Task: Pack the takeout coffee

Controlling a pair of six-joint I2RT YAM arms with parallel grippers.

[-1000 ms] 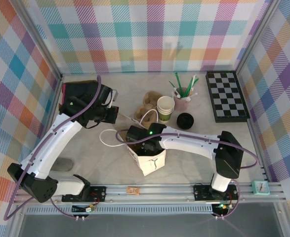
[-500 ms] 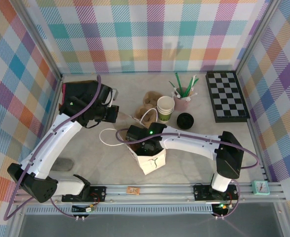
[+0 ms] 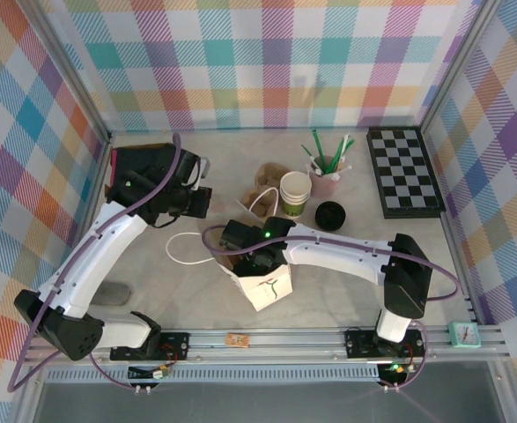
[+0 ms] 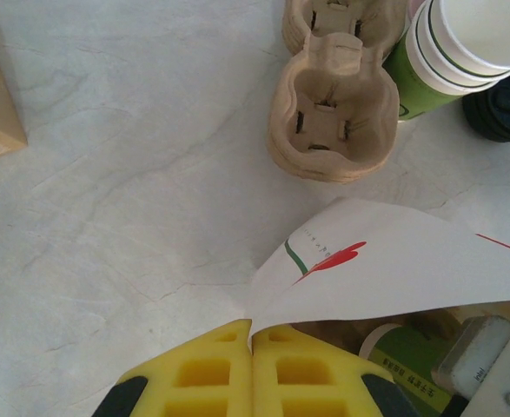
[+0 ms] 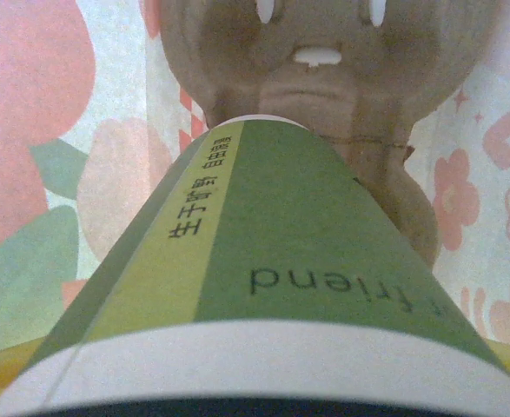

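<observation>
Inside paper bag [image 3: 271,291]: takeout coffee [image 5: 263,261], light, crushable; best gripped near its stiff rim.
Right fingers [image 3: 256,261]: clasping takeout coffee.
Left fingers [image 4: 202,373]: pinching paper bag edge.

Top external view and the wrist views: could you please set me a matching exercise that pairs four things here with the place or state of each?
Things
1. takeout coffee
2. paper bag
3. stack of cups
4. chessboard

Places or states
A. lies flat at the far right of the table
B. its edge is pinched in the left gripper
C. stands next to the loose black lid
D. held in the right gripper, inside the bag

Pairs: 1-D, 2-B, 3-C, 4-A
</observation>
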